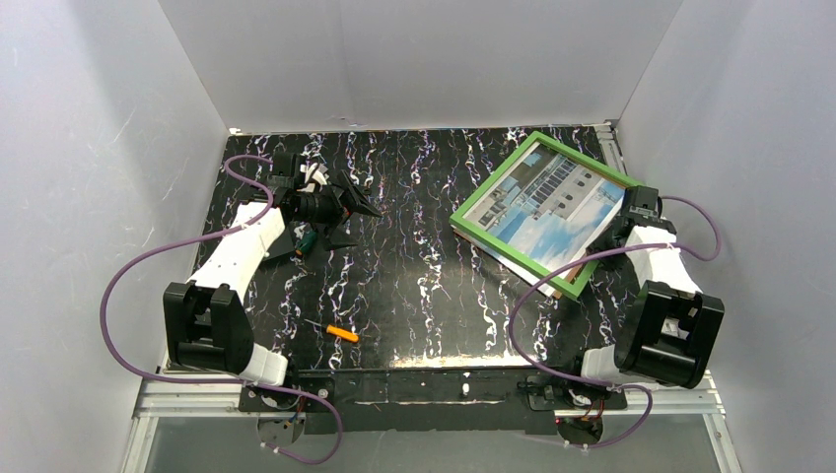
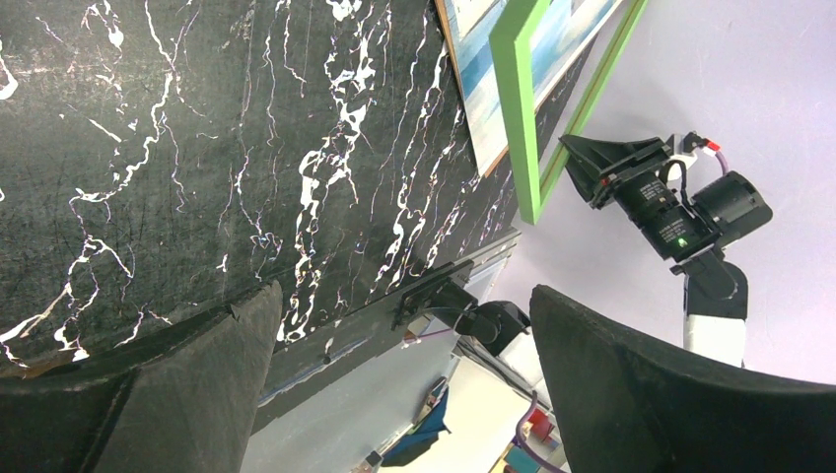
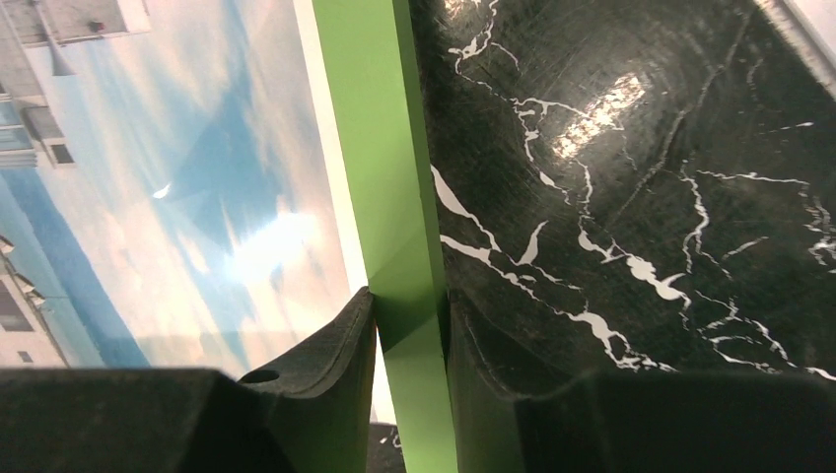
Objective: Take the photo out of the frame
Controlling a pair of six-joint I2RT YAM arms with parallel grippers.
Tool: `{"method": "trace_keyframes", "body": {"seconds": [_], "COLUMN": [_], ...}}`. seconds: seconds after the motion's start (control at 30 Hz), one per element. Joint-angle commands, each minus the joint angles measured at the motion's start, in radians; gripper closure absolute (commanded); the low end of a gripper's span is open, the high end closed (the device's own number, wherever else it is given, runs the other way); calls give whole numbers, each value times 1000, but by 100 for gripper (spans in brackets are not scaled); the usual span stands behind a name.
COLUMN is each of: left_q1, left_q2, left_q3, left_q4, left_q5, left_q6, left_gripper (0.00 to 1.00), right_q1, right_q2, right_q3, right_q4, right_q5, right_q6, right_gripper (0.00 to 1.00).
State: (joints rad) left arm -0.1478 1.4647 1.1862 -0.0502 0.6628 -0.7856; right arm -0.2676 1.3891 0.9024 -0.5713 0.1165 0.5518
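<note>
The frame (image 3: pixel 380 148) is lifted off the tabletop (image 1: pixel 414 286), and the photo (image 1: pixel 552 207) is on the table beneath the frame. The right gripper (image 3: pixel 406 320) has its jaws clamped on the frame's green right side. Well to the left of the frame, the left gripper (image 2: pixel 399 301) holds its jaws wide apart.

The table (image 3: pixel 611 148) is black with white veins like marble and has a glossy sheen. The frame (image 3: pixel 380 148) looks smooth, matt green. The photo (image 3: pixel 197 197) is glossy and catches glare. The right end effector (image 3: pixel 409 315) is dull black and slightly grainy.
</note>
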Motion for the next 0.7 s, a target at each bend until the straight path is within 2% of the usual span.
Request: {"method": "trace_keyframes", "body": {"seconds": [0.0, 0.1, 0.37, 0.57, 0.67], "left_q1": [-4, -3, -2, -2, -3], "left_q2": [-1, -3, -6, -4, -6], "left_q3": [-16, -17, -16, -18, -18], "left_q4": [-51, -50, -51, -52, -51], "left_q5": [29, 28, 25, 24, 24], "left_q6": [8, 8, 9, 9, 8], "left_gripper": [3, 3, 4, 3, 3], "right_q1": [7, 37, 187, 265, 342], "right_q2": [-60, -79, -152, -177, -184], "right_q3": [76, 84, 97, 125, 126], "right_q4": [-38, -25, 25, 50, 86], "right_q5": [48, 73, 268, 349, 383], "right_q6": [-19, -72, -157, -224, -295], "right_gripper": [99, 99, 99, 99, 99]}}
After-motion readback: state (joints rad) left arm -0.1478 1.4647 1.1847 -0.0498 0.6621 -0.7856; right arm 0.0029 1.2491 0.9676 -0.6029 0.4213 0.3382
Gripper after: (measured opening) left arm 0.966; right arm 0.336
